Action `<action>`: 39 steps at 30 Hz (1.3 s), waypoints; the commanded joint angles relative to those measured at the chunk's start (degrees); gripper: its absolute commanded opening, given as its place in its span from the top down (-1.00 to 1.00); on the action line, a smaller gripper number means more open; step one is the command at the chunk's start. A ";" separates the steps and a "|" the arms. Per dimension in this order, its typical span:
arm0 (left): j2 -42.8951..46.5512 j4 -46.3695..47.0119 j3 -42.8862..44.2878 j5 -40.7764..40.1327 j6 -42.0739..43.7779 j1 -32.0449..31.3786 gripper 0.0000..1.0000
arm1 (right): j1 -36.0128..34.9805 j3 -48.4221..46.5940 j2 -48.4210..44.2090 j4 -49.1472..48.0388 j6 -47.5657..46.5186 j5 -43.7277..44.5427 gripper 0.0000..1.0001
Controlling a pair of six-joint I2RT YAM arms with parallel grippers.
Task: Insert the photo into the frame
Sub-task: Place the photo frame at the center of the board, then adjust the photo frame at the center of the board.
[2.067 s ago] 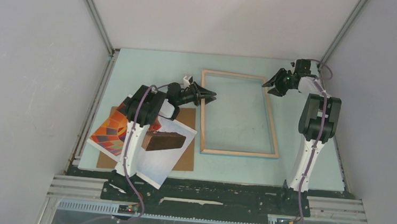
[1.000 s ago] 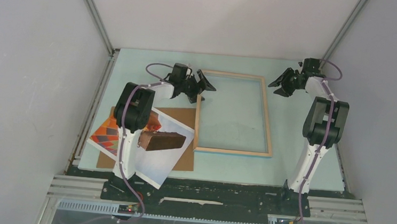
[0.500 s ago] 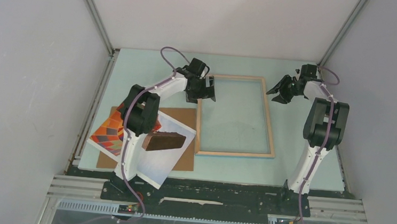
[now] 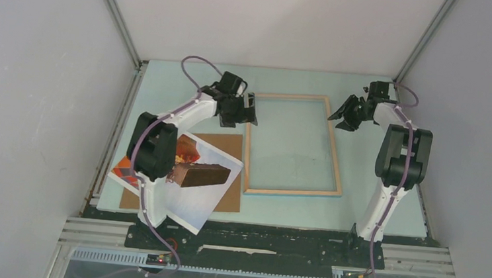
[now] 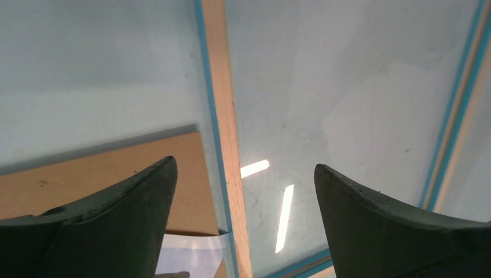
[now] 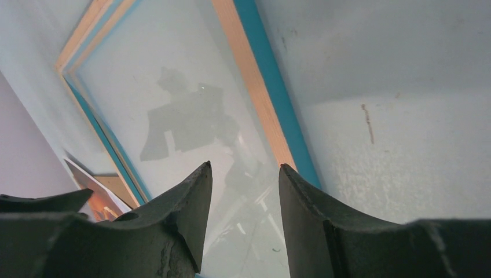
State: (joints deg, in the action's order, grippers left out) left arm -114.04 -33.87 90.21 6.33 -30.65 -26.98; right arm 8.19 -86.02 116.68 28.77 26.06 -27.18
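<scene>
In the top view, the frame (image 4: 292, 191) is being left flat on the table (image 4: 168, 86), wood side up. The photo (image 4: 195, 201) is being left on a brown board (image 4: 233, 144), just beside the frame's left rail. In the left wrist view, the left gripper (image 5: 243, 164) is being held wide open and empty above that rail. In the right wrist view, the right gripper (image 6: 245, 167) is being held partly open, gripping nothing, over the frame's right rail.
</scene>
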 commanded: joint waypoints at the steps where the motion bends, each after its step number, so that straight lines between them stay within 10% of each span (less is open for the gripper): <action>1: 3.25 11.82 -4.20 7.58 -5.24 4.60 -0.85 | -3.86 -2.88 -1.39 -2.83 -0.04 3.51 -0.09; 16: -3.24 18.04 -5.37 6.36 -7.23 4.14 -0.28 | -9.65 -44.38 22.58 8.13 -1.86 9.33 -0.17; 24: -6.83 19.00 -6.02 8.61 -8.54 3.87 -0.16 | -9.14 -50.71 26.68 11.07 -2.33 9.62 -0.27; 29: -5.75 23.56 -10.27 10.05 -11.43 3.40 -0.16 | -9.55 -42.30 16.87 20.36 -4.52 12.80 -0.36; 33: -3.90 26.12 -13.28 12.15 -13.94 2.29 -0.22 | -10.98 -17.71 -0.32 15.35 -4.51 15.29 -0.40; 39: 8.95 29.42 -23.59 13.11 -15.61 0.43 -0.91 | -12.18 7.39 -23.99 16.11 -4.00 14.93 -0.45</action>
State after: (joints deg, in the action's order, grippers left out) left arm -114.69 -5.08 73.01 17.26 -44.66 -24.60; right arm -2.92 -87.85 106.65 43.94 23.00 -12.95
